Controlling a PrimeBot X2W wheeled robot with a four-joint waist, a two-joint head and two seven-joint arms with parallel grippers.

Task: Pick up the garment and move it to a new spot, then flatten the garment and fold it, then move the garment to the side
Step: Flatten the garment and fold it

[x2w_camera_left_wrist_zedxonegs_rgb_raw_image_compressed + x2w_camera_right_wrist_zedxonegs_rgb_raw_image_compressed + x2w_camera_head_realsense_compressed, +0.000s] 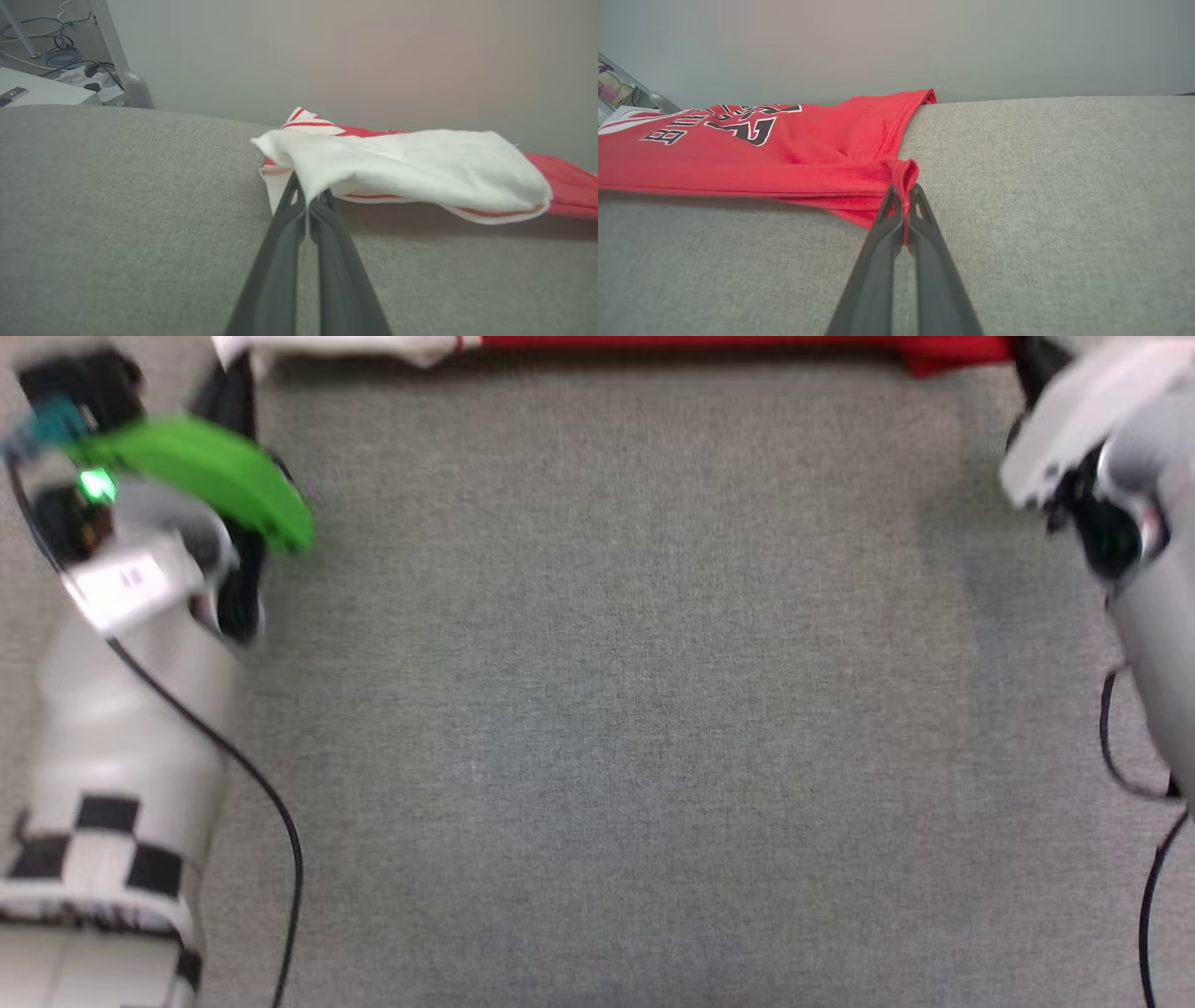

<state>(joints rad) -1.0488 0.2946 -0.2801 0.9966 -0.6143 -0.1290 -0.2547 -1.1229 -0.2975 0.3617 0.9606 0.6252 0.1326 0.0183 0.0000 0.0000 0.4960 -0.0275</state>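
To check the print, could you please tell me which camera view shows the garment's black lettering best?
The right wrist view: the red garment shows its black lettering face up, clear despite the shallow angle. The left wrist view gives its white sleeve and red fabric; the head view a thin strip at its top edge.

Grey woven fabric surface, plain pale grey wall behind it, slanted metal post (rounded foot), blue and black cables coiled nearby, soft even light
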